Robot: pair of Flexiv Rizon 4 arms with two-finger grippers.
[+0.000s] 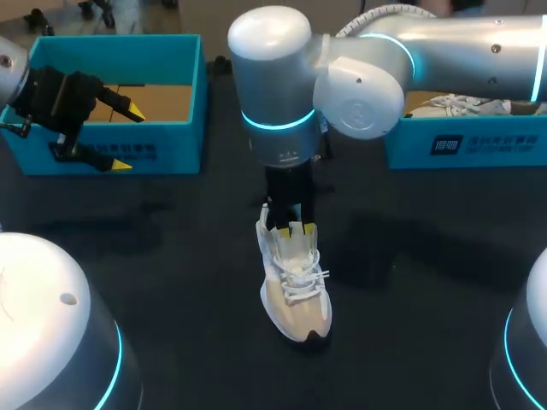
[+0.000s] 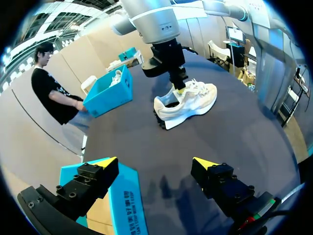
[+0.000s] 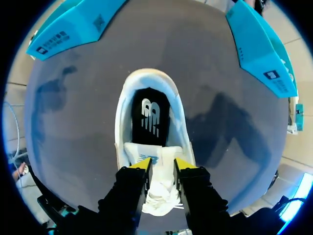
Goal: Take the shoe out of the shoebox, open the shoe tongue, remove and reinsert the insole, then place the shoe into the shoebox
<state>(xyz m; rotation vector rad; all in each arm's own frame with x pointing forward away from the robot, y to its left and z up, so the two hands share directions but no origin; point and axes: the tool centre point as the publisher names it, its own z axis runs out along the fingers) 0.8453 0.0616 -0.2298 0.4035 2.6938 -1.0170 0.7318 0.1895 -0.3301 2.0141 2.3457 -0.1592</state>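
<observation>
One white shoe (image 1: 295, 290) stands upright on the dark bench (image 1: 171, 256). Its dark insole (image 3: 149, 115) carries a white logo. The right end effector (image 3: 162, 164), directly above the shoe, pinches the tongue (image 3: 155, 155). Two blue boxes with printed side labels stand behind the shoe. The left shoebox (image 1: 111, 145) has the left end effector (image 1: 126, 137) spread and empty at its front wall, and the right shoebox (image 1: 461, 145) holds a second shoe (image 1: 457, 106).

Right arm (image 1: 461, 43) silver, cyan-ringed; claw (image 1: 295, 229) black, yellow-tipped.
</observation>
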